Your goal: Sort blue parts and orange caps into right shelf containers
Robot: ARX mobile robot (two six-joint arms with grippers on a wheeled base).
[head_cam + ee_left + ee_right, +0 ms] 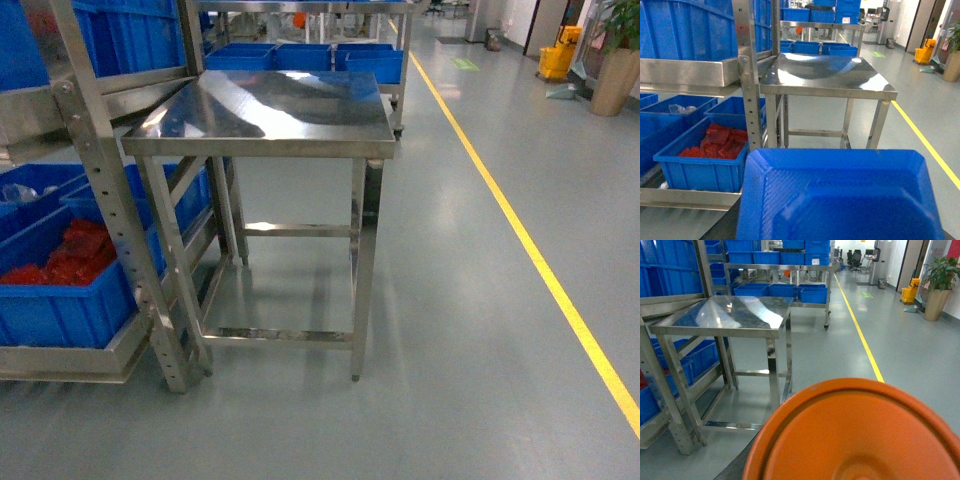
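Steel took up the middle of the scene: a bare stainless table (270, 105) stood straight ahead of the robot, with a perforated rack post (100, 180) touching its left corner. I could not tell how far the jaws of the left gripper or the right gripper stood open, but each most likely held something.

A blue moulded shape (840, 195) with a raised rim filled the foot of the left wrist view. An orange round shape (855, 435) did the same in the right wrist view. Both sat near the lens and were most likely pieces in hand.

The blue bins (60, 300) lay low and to the left on the rack, the nearest one holding red pieces (75, 255). More far bins (300, 55) sat beyond the table. The left arm looked the nearer to the rack.

I judged the rack post and the table edge to be the tight spots. Open floor ran off to the right as far as the yellow line (520, 230).
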